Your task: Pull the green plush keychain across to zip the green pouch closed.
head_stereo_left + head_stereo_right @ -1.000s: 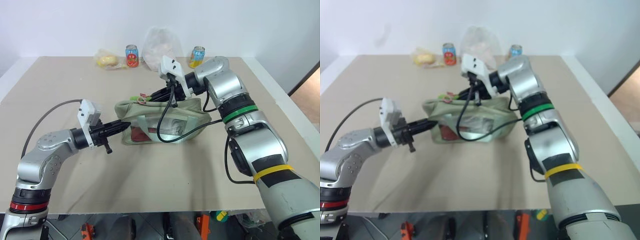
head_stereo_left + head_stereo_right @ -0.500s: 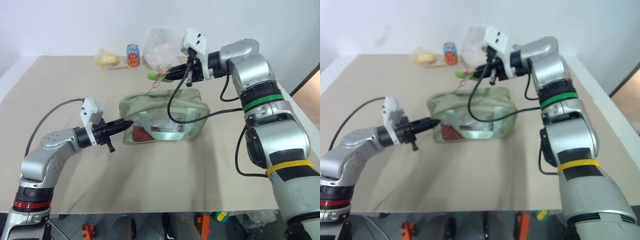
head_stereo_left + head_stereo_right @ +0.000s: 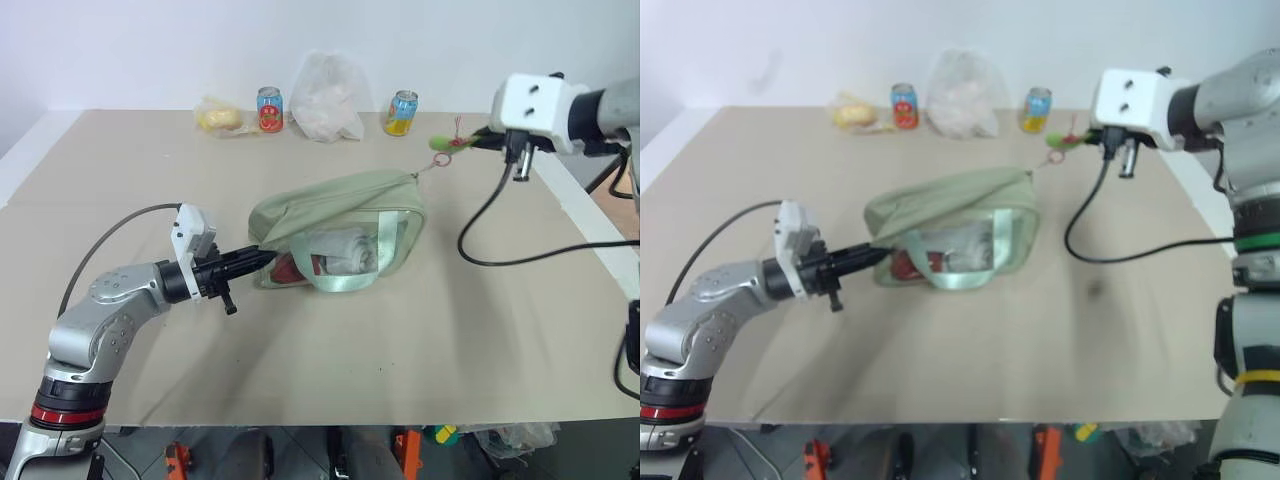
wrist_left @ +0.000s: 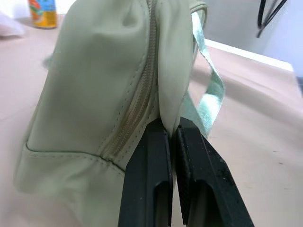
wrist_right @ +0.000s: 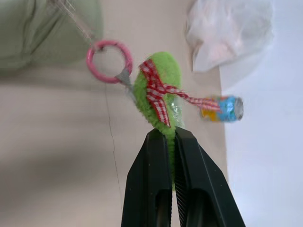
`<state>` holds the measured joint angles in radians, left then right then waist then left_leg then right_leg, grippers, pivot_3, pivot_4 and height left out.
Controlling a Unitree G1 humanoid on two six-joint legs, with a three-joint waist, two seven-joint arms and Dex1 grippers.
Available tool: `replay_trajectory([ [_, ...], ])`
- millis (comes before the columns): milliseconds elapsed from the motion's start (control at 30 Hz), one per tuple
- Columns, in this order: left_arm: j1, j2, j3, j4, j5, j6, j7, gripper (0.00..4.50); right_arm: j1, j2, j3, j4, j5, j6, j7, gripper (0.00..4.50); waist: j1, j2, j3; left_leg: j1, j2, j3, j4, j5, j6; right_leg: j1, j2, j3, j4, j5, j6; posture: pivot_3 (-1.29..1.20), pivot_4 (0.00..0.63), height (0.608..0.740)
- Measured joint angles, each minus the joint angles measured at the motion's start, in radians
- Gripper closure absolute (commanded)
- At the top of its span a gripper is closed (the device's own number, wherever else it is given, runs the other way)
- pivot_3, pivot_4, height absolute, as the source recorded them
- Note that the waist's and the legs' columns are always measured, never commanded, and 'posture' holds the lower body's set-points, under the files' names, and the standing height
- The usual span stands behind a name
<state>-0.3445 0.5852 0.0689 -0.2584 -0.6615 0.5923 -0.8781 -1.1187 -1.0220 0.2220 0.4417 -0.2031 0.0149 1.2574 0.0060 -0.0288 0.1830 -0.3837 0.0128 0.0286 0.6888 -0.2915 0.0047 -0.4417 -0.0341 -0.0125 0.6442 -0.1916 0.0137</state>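
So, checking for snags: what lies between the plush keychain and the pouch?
Only a thin taut cord from keychain to pouch, over bare table, seen in the eye views.

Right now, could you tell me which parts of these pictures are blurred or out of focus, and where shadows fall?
Right wrist view: the keychain and tool fingers are sharp, while the pouch, white bag and can behind are soft. Left wrist view: the pouch's zipper is crisp and the far table blurs. Right eye view: a soft shadow lies on the table under the cable.
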Motion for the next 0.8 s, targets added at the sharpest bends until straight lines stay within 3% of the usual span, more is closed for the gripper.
replay_trajectory([
  [100,0.005,0.001,0.017,0.008,-0.016,0.018,0.006,4.50,0.187,0.021,-0.032,-0.109,0.024,0.119,-0.041,4.47,0.000,0.000,0.000,0.001,0.001,0.001,0.001,0.000,0.000,0.001,0.000,0.001,0.001,0.000,0.000,0.00,0.150,0.740],
  [267,0.002,0.003,0.031,0.012,-0.030,0.047,0.027,4.50,0.432,0.221,-0.022,-0.282,0.072,0.331,-0.147,4.47,-0.009,0.000,-0.001,0.003,0.002,0.001,0.001,0.004,-0.002,0.001,0.003,0.002,0.002,0.000,0.001,0.00,0.150,0.740],
  [500,0.002,0.005,0.052,0.012,-0.049,0.085,0.050,4.50,0.449,0.236,-0.025,-0.291,0.072,0.385,-0.208,4.47,-0.008,0.000,-0.001,0.006,0.002,0.003,0.001,0.005,-0.002,0.002,0.005,0.002,0.002,0.001,0.004,0.00,0.150,0.740],
  [533,0.002,0.005,0.055,0.012,-0.049,0.086,0.057,4.50,0.448,0.235,-0.028,-0.291,0.080,0.391,-0.211,3.98,-0.008,0.000,-0.001,0.006,0.002,0.003,0.001,0.005,-0.002,0.002,0.006,0.003,0.002,0.001,0.003,0.00,0.150,0.740],
  [567,0.002,0.005,0.056,0.012,-0.049,0.086,0.062,4.50,0.448,0.235,-0.030,-0.291,0.083,0.395,-0.213,3.83,-0.008,0.000,-0.001,0.006,0.002,0.003,0.001,0.005,-0.002,0.002,0.007,0.003,0.002,0.001,0.003,0.00,0.150,0.740],
  [800,0.001,-0.010,0.092,0.056,-0.071,0.129,0.121,2.06,0.396,0.238,-0.219,-0.294,0.298,0.571,-0.188,1.49,-0.008,-0.001,0.000,0.005,0.006,0.002,0.001,0.005,-0.002,0.001,0.009,0.003,0.002,0.004,-0.003,0.00,0.150,0.740],
])
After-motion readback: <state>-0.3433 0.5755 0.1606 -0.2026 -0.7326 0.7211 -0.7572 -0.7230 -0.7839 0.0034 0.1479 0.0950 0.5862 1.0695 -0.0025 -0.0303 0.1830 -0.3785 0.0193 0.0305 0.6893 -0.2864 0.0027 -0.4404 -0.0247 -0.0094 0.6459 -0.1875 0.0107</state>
